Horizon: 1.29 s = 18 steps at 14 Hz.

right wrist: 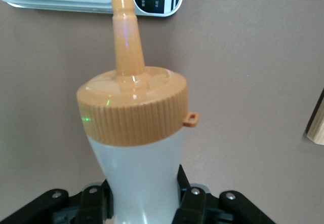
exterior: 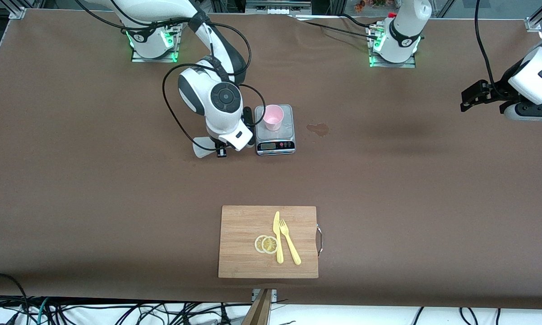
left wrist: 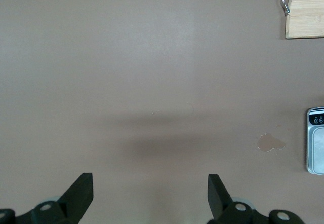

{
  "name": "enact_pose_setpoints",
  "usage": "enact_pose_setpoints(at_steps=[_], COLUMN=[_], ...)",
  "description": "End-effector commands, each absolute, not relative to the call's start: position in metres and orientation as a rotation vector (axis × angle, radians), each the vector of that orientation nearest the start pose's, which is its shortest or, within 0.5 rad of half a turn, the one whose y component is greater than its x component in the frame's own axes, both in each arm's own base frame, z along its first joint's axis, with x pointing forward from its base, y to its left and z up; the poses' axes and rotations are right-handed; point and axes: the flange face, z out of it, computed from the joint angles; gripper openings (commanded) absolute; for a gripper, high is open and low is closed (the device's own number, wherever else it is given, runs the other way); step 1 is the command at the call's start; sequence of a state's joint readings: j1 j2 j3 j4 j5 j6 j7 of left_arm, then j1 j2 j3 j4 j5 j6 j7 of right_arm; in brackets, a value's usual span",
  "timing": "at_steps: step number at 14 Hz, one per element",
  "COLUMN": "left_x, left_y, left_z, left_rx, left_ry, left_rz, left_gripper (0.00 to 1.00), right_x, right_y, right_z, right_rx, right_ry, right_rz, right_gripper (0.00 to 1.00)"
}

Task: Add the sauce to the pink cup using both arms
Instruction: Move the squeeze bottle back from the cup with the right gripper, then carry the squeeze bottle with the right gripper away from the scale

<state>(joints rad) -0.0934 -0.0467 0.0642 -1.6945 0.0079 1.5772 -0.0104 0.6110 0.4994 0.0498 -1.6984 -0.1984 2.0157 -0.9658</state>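
Both right gripper (right wrist: 144, 203) fingers pinch the sauce (right wrist: 134, 133); left gripper (left wrist: 150, 196) waits, spread wide.

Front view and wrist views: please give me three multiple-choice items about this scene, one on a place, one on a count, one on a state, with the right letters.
1. Where does the small pale pink plastic cup stand?
A. on the grey digital scale
B. on the wooden cutting board
C. on the bare table

2. How many lemon slices lie on the board?
A. one
B. two
C. four

3. How is the left gripper?
A. shut on a fork
B. shut on the cup
C. open, holding nothing

Answers: 1 A, the cup sits on the scale's plate. 2 B, two overlapping slices show. 3 C, its fingers stand apart over bare table.
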Motion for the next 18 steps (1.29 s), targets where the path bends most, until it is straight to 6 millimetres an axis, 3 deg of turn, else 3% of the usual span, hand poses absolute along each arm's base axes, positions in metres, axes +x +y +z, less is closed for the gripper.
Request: enact_pose_setpoints(at_steps=[1,11,15,18], left_x=[0.537,0.537,0.537,0.537], left_y=[-0.014,-0.014,-0.027,-0.024], left_z=[0.600,0.600,0.600,0.600], left_rx=[-3.100,-3.101,-3.098,-3.097], left_ry=[0.051,0.054,0.084,0.080], left_rz=[0.113,0.111,0.110,0.110], left_gripper=[1.00,1.00,1.00,1.00], right_x=[0.534,0.562,0.580,0.588], right_y=[0.377,0.339,0.311,0.291], right_z=[0.312,0.327,0.323,0.317], right_rx=[1.977,2.015,2.009,1.997], right_ry=[2.348,2.457,2.604,2.690], right_rz=[-0.256,-0.143,-0.028,0.040], right_gripper=[0.44,0.44,0.44,0.44])
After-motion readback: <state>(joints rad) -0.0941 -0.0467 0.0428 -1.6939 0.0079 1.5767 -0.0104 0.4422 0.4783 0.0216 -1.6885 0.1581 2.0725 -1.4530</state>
